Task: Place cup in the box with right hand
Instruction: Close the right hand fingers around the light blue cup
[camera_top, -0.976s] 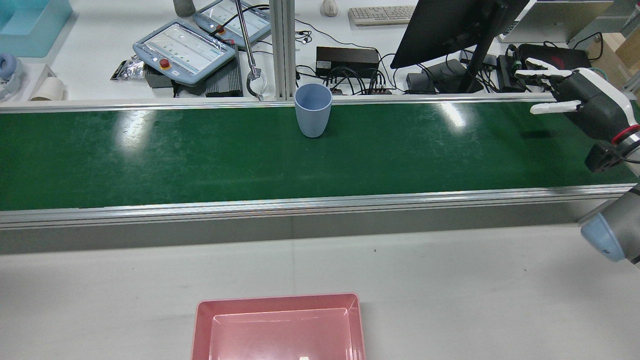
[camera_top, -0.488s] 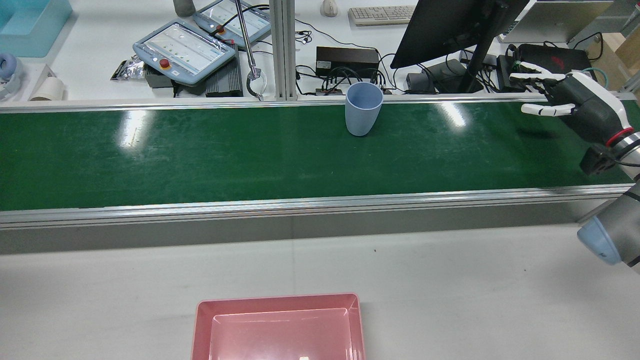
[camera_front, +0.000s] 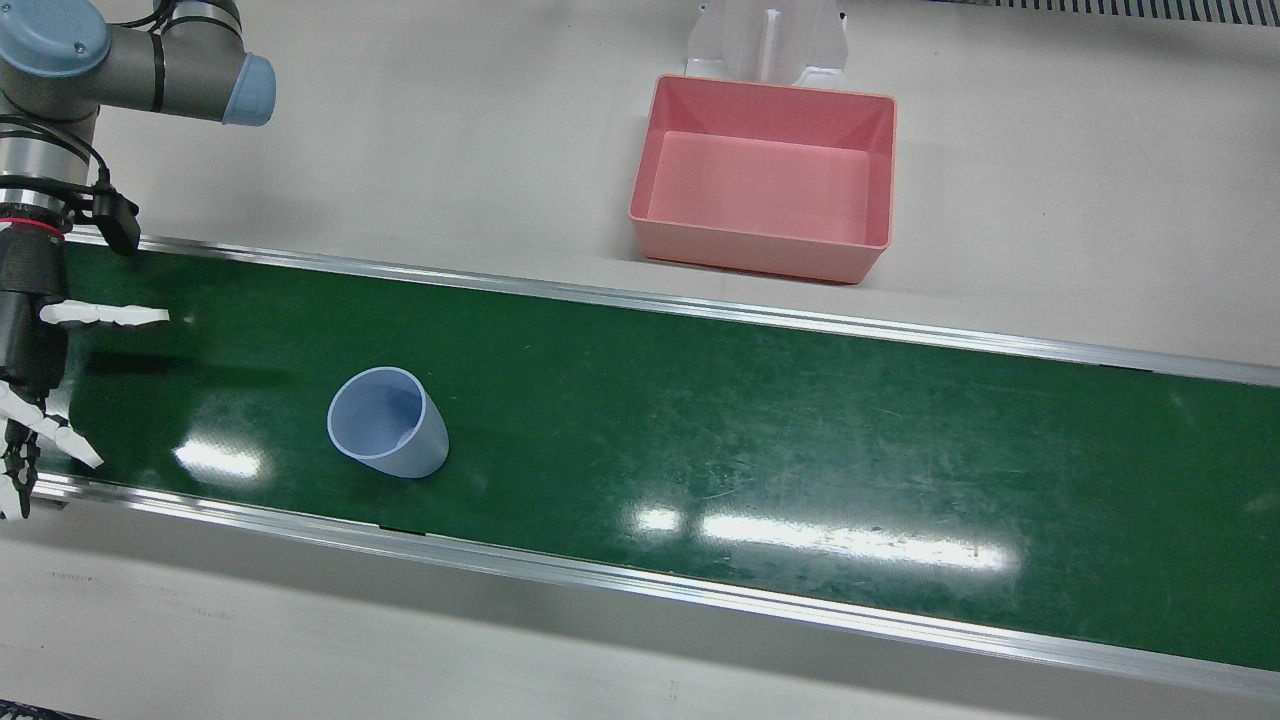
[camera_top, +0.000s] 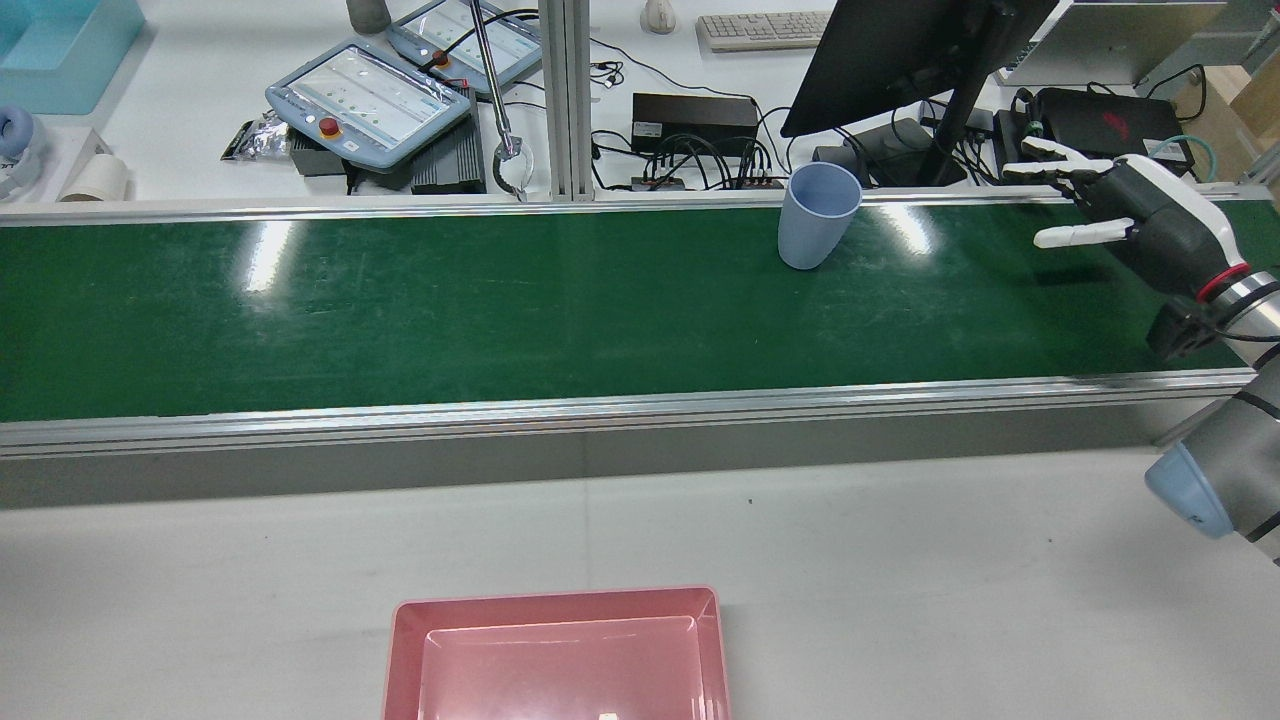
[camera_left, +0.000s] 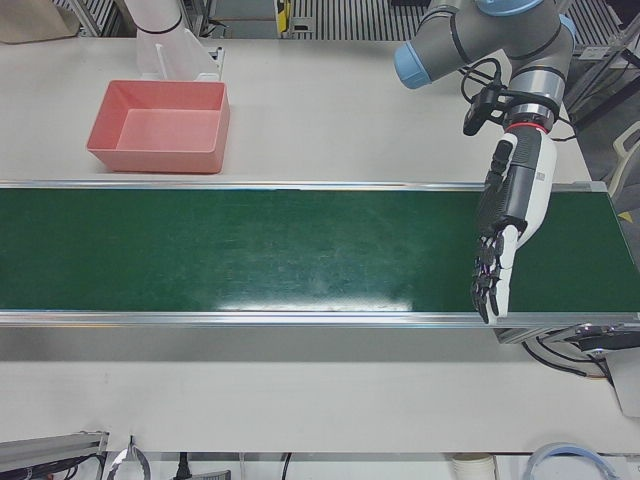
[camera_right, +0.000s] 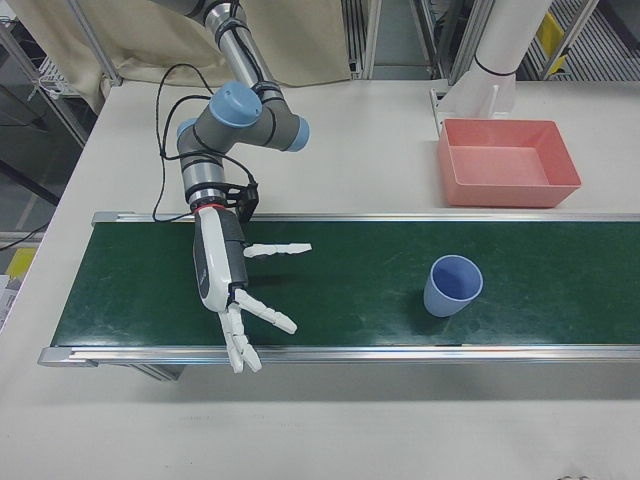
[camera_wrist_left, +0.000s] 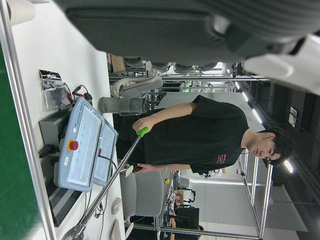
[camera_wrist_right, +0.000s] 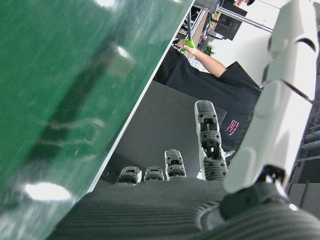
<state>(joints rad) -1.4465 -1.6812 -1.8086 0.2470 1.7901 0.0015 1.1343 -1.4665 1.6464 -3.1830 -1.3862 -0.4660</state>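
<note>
One cup (camera_right: 452, 286) stands upright on the belt (camera_right: 340, 290), at nine o'clock from my right hand (camera_right: 225, 290), fingers spread wide, holding nothing.

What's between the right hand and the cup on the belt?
Nothing: only bare green belt separates the right hand from the blue cup, clearest in the right-front view.

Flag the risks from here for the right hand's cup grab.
1. The blue cup stands near the far edge of the green conveyor belt; a clumsy contact from the open right robot hand could tip it or push it off.
2. Its tapered wall may slip out of a loose grasp.
3. The pink box lies beyond the belt's near rail; a low carry might clip it.
</note>
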